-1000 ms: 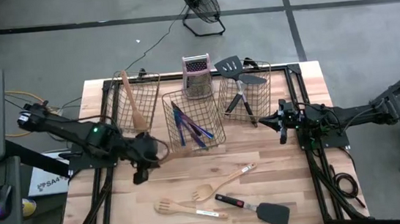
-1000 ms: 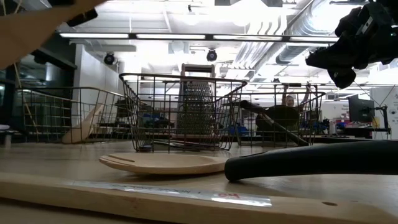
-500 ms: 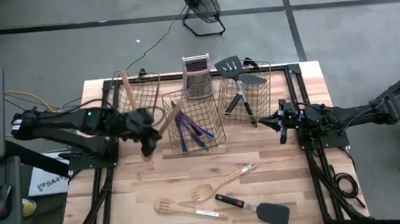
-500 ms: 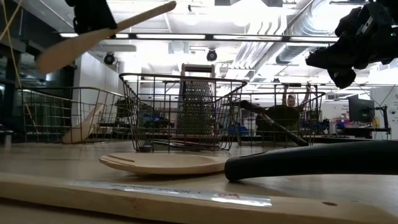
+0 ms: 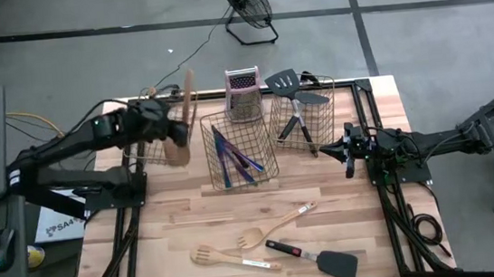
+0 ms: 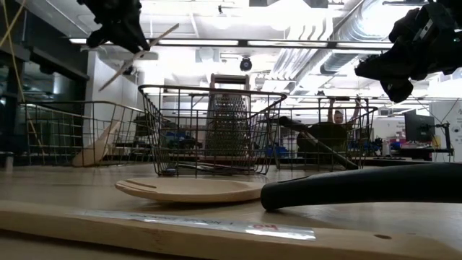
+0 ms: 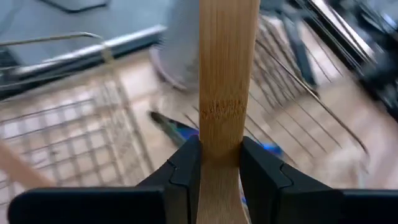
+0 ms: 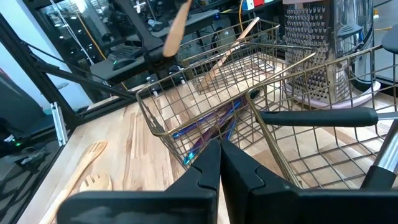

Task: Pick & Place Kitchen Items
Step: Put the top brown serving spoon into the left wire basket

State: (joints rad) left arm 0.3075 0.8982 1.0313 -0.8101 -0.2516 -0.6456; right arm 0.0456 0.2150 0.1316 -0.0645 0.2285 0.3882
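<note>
My left gripper (image 5: 171, 120) is shut on a pale wooden utensil (image 5: 185, 103), high over the left wire basket (image 5: 148, 101). It also shows in the low view (image 6: 119, 29) with the utensil (image 6: 141, 56) slanting. The middle basket (image 5: 239, 148) holds purple-blue cutlery (image 5: 229, 158). The right basket (image 5: 303, 110) holds black spatulas (image 5: 291, 107). A wooden fork (image 5: 227, 257), a wooden spoon (image 5: 274, 227) and a black spatula (image 5: 318, 259) lie flat on the near table. My right gripper (image 5: 348, 150) is shut and empty at the right of the baskets. My left gripper pinches the wooden utensil's flat shaft (image 7: 221, 134) between its two fingers (image 7: 186, 171), which lie across it on its two narrow edges. The utensil is lifted clear above the left basket and slants, its broad end (image 5: 177, 151) toward the table's near side.
A metal box grater (image 5: 243, 93) stands upright behind the middle basket. Another wooden utensil (image 6: 94, 148) leans inside the left basket. A floor fan (image 5: 246, 7) stands beyond the far edge. A person (image 6: 334, 115) shows in the room behind.
My left gripper has carried the wooden utensil toward the table's far edge, from the air beside the middle basket to above the left basket. The utensil has turned about, from pointing crosswise to running roughly near to far.
</note>
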